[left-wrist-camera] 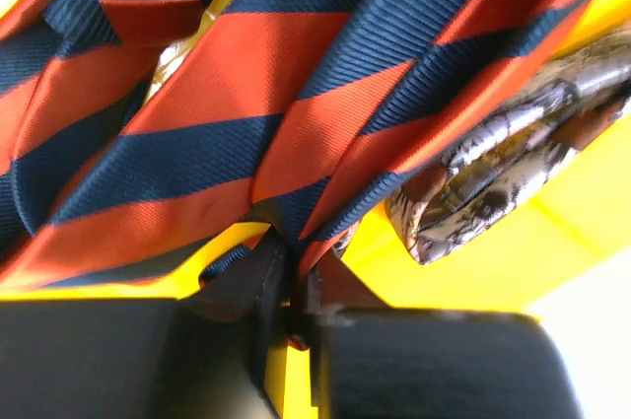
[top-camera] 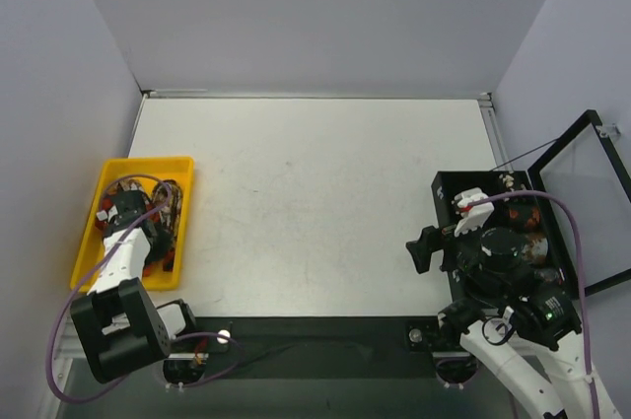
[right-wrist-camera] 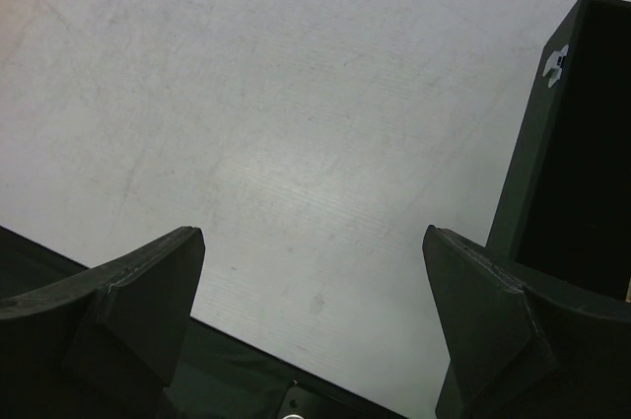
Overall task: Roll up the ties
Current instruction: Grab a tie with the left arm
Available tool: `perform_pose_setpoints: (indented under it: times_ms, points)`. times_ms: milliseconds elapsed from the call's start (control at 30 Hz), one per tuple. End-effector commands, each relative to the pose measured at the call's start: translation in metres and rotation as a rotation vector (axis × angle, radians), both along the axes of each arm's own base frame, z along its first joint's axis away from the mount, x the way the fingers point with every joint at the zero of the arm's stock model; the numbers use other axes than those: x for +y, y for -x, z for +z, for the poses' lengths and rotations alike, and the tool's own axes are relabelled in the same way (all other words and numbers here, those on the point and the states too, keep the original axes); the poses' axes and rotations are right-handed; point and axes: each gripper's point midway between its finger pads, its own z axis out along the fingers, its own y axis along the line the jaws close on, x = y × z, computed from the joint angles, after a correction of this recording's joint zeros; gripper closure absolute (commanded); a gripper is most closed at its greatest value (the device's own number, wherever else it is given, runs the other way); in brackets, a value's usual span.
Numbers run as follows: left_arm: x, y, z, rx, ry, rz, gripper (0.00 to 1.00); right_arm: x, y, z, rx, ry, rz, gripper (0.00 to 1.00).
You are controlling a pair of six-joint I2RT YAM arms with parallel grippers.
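White tabletop (top-camera: 315,202) carried a yellow bin (top-camera: 148,163) at its left edge, where left fingers (left-wrist-camera: 177,360) pinched the striped tie (left-wrist-camera: 227,74); right fingers (right-wrist-camera: 118,311) stood apart. Rolling seemingly hadn't begun.

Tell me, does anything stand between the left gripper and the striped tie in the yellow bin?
Nothing visible does. The left gripper is shut on a fold of the striped tie. The patterned tie lies beside it in the yellow bin, not in between.
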Motion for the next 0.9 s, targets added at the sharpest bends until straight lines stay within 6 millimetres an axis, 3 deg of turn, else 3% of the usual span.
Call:
perform_pose_setpoints:
  times_ms: [0,67,100,233,333,400,533,667,867]
  points:
    - [0.007,-0.023,0.031,-0.112,-0.035,-0.023,0.97,0.008,-0.003,0.010,-0.001,0.000,0.033,0.00]
    - [0.005,-0.023,0.047,-0.119,-0.036,-0.046,1.00,0.009,-0.003,0.011,0.001,-0.004,0.040,0.00]
    - [0.006,-0.030,0.069,-0.175,-0.055,-0.055,1.00,0.009,-0.004,0.013,-0.002,-0.004,0.039,0.00]
    - [0.008,-0.032,0.120,-0.253,-0.108,-0.072,1.00,0.008,-0.006,0.016,-0.005,0.000,0.026,0.00]
    - [0.007,-0.029,0.142,-0.275,-0.131,-0.096,1.00,0.008,-0.008,0.016,0.001,0.005,0.023,0.00]
    - [0.002,-0.027,0.146,-0.283,-0.118,-0.116,1.00,0.009,-0.009,0.016,0.006,0.008,0.023,0.00]
    - [-0.017,-0.031,0.142,-0.303,-0.034,-0.155,1.00,0.010,-0.010,0.014,0.020,0.008,0.021,0.00]
    - [-0.020,-0.026,0.126,-0.265,-0.019,-0.161,0.97,0.013,-0.008,0.008,0.040,-0.006,0.027,0.00]
    - [-0.032,-0.014,0.087,-0.228,0.043,-0.157,0.80,0.017,-0.003,0.001,0.065,-0.042,0.035,0.00]
